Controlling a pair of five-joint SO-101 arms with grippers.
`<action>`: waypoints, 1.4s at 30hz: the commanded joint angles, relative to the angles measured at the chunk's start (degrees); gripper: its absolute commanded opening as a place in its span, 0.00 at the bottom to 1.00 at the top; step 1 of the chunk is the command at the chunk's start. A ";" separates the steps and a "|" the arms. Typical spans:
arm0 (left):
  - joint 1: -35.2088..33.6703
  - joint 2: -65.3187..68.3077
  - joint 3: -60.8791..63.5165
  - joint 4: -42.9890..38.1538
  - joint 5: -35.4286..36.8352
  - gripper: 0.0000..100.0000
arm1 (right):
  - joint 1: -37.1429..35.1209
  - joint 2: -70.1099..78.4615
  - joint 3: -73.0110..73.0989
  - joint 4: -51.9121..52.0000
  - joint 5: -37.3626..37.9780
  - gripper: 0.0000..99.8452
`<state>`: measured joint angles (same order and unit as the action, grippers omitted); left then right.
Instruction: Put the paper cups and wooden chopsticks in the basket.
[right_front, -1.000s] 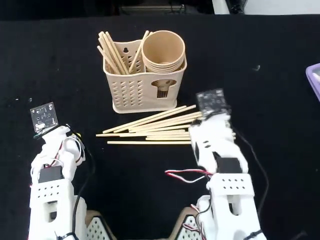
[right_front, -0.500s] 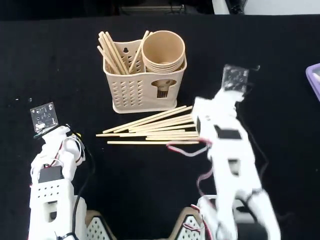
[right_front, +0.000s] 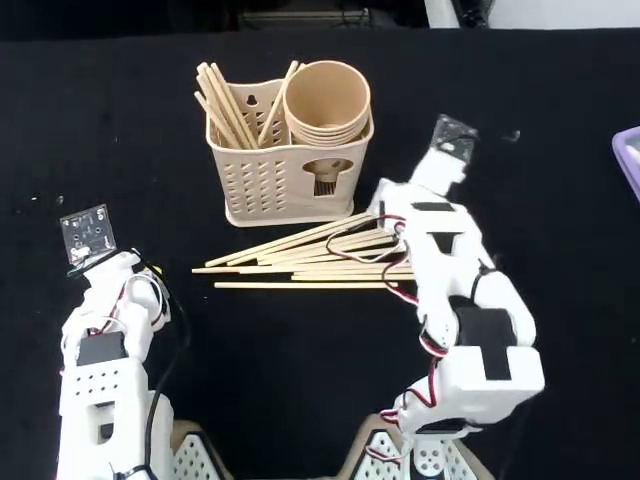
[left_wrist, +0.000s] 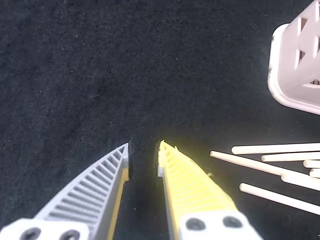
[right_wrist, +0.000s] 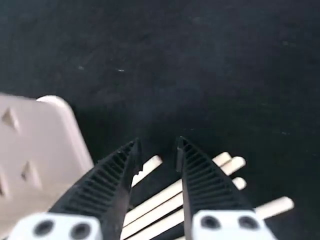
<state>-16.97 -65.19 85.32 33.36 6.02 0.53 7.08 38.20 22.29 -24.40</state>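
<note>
While the black table (right_front: 110, 140) runs from edge to edge of the high view, the two white arms come up from the bottom of the frame. The right arm (right_front: 455, 300) is the larger shape. It stretches from the lower centre-right up toward the middle, with its wrist just right of the basket. The left arm (right_front: 100, 350) sits folded at the lower left, well apart from the task's things.

The beige basket (right_front: 275, 185) stands upright in the upper centre of the frame. Its right compartment holds a nested stack of paper cups (right_front: 327, 100), mouths up. Its left compartment holds several wooden chopsticks (right_front: 222, 105), which lean with their tips above the rim.

Just below the basket in the frame, the loose chopsticks (right_front: 295, 262) lie flat on the table in a rough bundle across the centre. Their right ends reach under the right arm's wrist.

In the right wrist view, the black right fingers (right_wrist: 205, 185) are parted by a narrow gap with nothing between them. They hang over the ends of the loose chopsticks, with a corner of the basket close by. In the left wrist view, the left fingers (left_wrist: 187, 185), one yellow and one pale grey, are also slightly parted and hold nothing. They hang above bare table, with chopstick ends and a basket corner off to one side.

A small purple object (right_front: 628, 160) shows at the right edge of the high view.
</note>
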 joint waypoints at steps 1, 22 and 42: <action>0.40 -0.70 -0.57 -0.97 0.26 0.11 | -4.13 -0.40 -3.21 1.67 5.45 0.11; 0.40 -0.70 -0.66 -0.97 0.26 0.11 | -2.46 -1.54 -6.64 21.19 14.15 0.11; 0.40 -0.70 -0.57 -1.05 0.26 0.11 | -4.48 2.77 -8.92 4.75 9.67 0.11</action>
<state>-16.97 -65.19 85.32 33.36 6.02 -2.81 7.16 33.10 28.53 -14.20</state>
